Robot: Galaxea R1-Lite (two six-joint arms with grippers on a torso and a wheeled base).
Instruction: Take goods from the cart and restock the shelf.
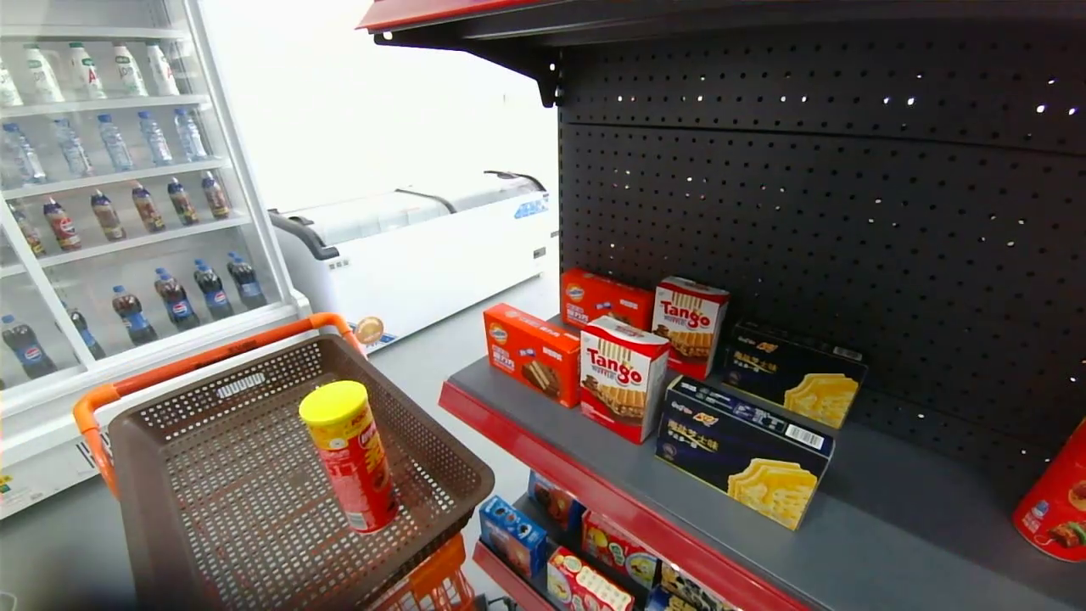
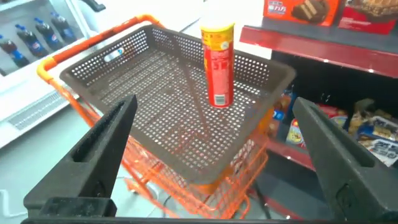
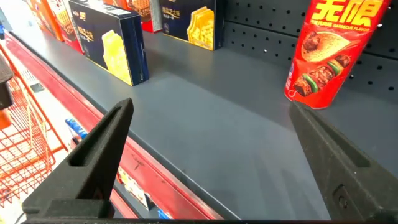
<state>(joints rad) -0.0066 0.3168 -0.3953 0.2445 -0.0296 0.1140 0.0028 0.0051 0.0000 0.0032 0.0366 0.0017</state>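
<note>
As I log it: left claw point(image 2: 212, 104) wide open, empty, short of cart basket point(image 1: 212, 382) | yellow-lidded chips can point(image 1: 349, 454) upright inside | right claw point(image 3: 211, 107) wide open, empty, over shelf point(image 1: 891, 526).

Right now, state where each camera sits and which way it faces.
Head: on the head, facing forward-down at cart basket, yellow-lidded can and shelf.
Left wrist: left arm, facing the basket past the open left gripper.
Right wrist: right arm, facing shelf and red can past the open right gripper.
Shared: head and left wrist both show the yellow-lidded can.
</note>
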